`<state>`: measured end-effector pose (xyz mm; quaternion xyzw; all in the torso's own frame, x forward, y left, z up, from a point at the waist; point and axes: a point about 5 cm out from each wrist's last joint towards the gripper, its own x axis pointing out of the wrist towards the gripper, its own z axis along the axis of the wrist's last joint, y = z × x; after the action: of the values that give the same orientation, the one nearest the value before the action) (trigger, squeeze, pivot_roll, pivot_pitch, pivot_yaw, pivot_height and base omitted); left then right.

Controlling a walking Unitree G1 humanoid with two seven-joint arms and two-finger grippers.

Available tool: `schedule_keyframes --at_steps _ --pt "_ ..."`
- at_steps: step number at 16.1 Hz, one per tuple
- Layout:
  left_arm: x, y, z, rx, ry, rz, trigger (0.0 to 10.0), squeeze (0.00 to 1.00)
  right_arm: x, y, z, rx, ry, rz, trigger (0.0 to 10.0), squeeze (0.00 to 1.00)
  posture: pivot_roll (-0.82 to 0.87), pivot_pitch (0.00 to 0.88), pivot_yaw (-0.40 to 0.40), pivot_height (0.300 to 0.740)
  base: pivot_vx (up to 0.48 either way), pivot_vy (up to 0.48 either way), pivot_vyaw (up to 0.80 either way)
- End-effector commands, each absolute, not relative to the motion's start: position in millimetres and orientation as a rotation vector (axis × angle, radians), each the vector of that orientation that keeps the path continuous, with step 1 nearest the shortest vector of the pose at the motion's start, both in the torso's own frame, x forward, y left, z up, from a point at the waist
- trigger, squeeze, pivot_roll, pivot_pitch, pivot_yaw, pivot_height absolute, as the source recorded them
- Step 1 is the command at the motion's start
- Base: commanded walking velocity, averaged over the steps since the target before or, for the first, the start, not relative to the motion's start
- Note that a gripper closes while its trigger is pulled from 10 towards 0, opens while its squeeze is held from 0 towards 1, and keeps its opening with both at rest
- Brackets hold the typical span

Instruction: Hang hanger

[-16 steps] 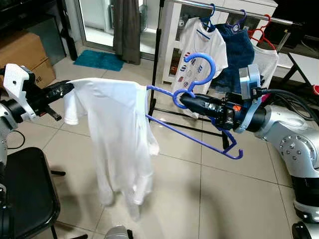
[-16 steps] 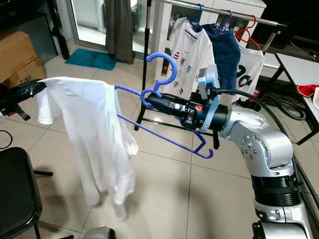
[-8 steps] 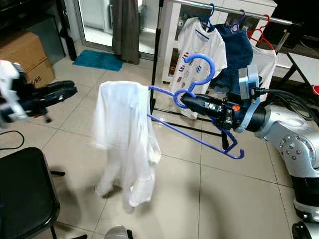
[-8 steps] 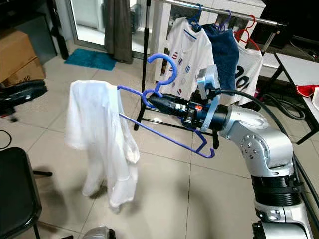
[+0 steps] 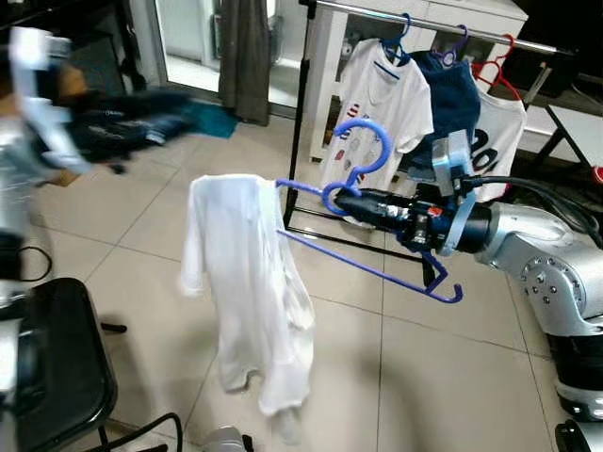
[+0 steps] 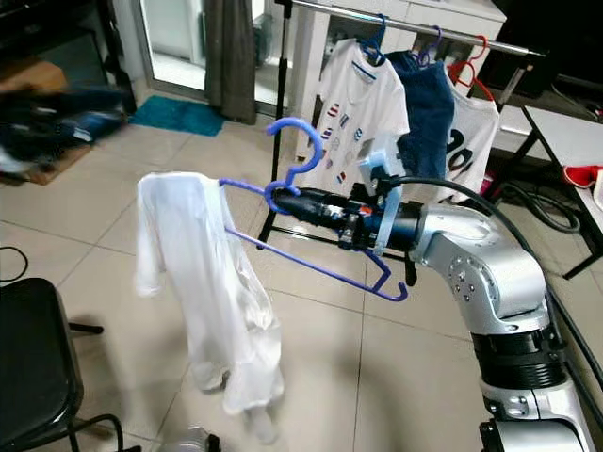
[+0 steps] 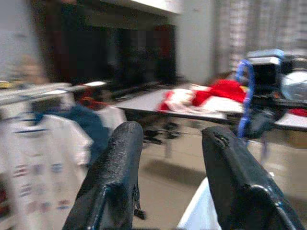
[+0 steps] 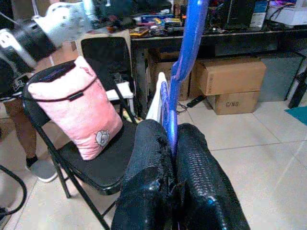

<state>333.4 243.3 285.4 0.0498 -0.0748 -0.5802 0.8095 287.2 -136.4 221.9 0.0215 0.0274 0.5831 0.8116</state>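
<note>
My right gripper (image 5: 347,200) is shut on the neck of a blue hanger (image 5: 377,268), just below its hook, as the right wrist view (image 8: 173,139) confirms. A white shirt (image 5: 247,282) hangs limp from the hanger's left end, with the right end bare. My left gripper (image 5: 155,124) is raised at the left, blurred and apart from the shirt. In the left wrist view its fingers (image 7: 120,158) stand open around nothing. The clothes rail (image 5: 424,17) runs across the back, above the hanger's hook.
On the rail hang a white printed T-shirt (image 5: 382,94), a dark blue garment (image 5: 452,89) and a white shirt on a red hanger (image 5: 499,104). A black chair (image 5: 57,358) stands at the near left. A pink cushion (image 8: 79,112) sits on a folding chair, beside a person's leg (image 8: 29,143).
My left gripper has let go of the shirt's sleeve and swung up and away. The shirt has dropped to hang straight from the hanger's end. The right gripper has barely moved.
</note>
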Motion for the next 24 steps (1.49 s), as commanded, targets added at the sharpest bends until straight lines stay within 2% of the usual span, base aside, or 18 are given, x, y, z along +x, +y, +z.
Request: schedule_keyframes --at_steps 1,2,4,9,10,11,12,16,19,24 --pt "338.0 223.6 288.1 0.174 -0.105 -1.342 10.0 0.00 283.6 -134.7 233.3 -0.002 0.019 1.278 0.0 0.00 -0.04 0.000 -0.055 0.740 0.000 0.000 0.00" --pt "341.3 209.7 282.1 0.192 -0.039 -1.428 10.0 0.00 279.8 -132.4 233.9 -0.012 0.018 1.292 0.0 0.00 -0.05 0.000 -0.033 0.740 0.000 0.000 0.00" --pt "342.6 204.6 277.1 0.198 0.004 -1.466 10.0 0.00 276.9 -130.8 234.2 -0.016 0.017 1.298 0.0 0.00 -0.06 0.000 -0.020 0.740 0.000 0.000 0.00" --pt "338.5 208.0 256.1 0.281 0.175 -1.498 10.0 0.00 269.1 -131.1 235.5 -0.018 0.024 1.325 0.0 0.00 -0.08 0.000 0.004 0.740 0.000 0.000 0.00" --pt "336.8 208.2 254.0 0.289 0.194 -1.507 7.8 0.00 268.5 -131.7 235.1 -0.018 0.029 1.330 0.0 0.00 -0.08 0.000 0.001 0.740 0.000 0.000 0.00" --pt "335.3 208.2 252.8 0.294 0.200 -1.515 6.4 0.00 268.1 -131.9 234.7 -0.018 0.032 1.333 0.0 0.00 -0.08 0.000 -0.004 0.740 0.000 0.000 0.00" --pt "333.1 208.7 246.9 0.339 0.232 -1.524 0.0 0.00 269.7 -132.1 234.6 -0.020 0.040 1.341 0.0 0.00 -0.08 0.000 -0.007 0.740 0.000 0.000 0.00" --pt "334.4 210.4 235.7 0.441 0.282 -1.529 0.0 0.00 271.3 -129.9 236.7 -0.028 0.044 1.356 0.0 0.00 -0.08 0.000 -0.002 0.740 0.000 0.000 0.00" --pt "336.9 208.8 239.4 0.402 0.219 -1.528 0.0 0.00 271.2 -126.7 237.0 -0.019 0.039 1.366 0.0 0.00 -0.07 0.000 -0.004 0.740 0.000 0.000 0.00" --pt "333.8 206.8 236.8 0.372 0.216 -1.556 0.0 0.00 271.3 -125.4 234.9 -0.014 0.040 1.371 0.0 0.00 -0.07 0.000 -0.018 0.740 0.000 0.000 0.00"
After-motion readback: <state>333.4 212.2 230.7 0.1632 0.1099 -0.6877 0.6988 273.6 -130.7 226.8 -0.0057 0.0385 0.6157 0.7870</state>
